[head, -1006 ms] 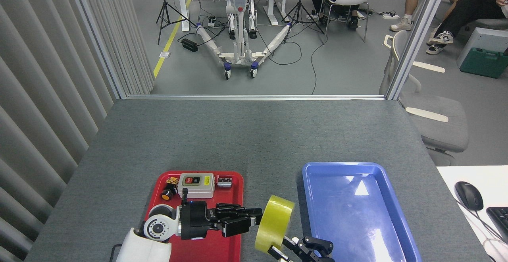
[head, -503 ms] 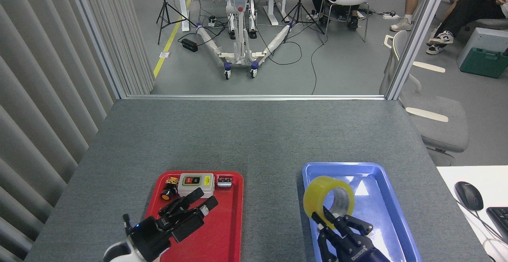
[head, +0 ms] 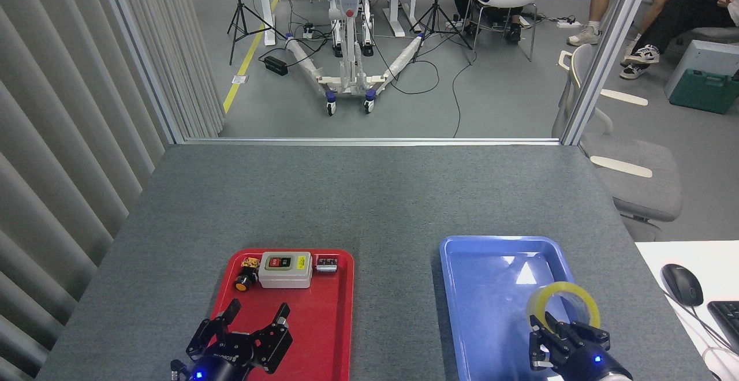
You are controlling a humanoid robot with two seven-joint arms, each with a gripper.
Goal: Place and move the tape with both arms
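Tape pinched in right tool over blue tray's right side for set-down; left tool wide, empty.

The right gripper is gripping the tape by its near rim over the blue tray — the roll is sitting toward the tray's 3 o'clock side. The left gripper is hovering with its fingers spread over the red tray, whose 12 o'clock end is holding a grey switch box — a small black-and-yellow button is lying at its 9 o'clock.
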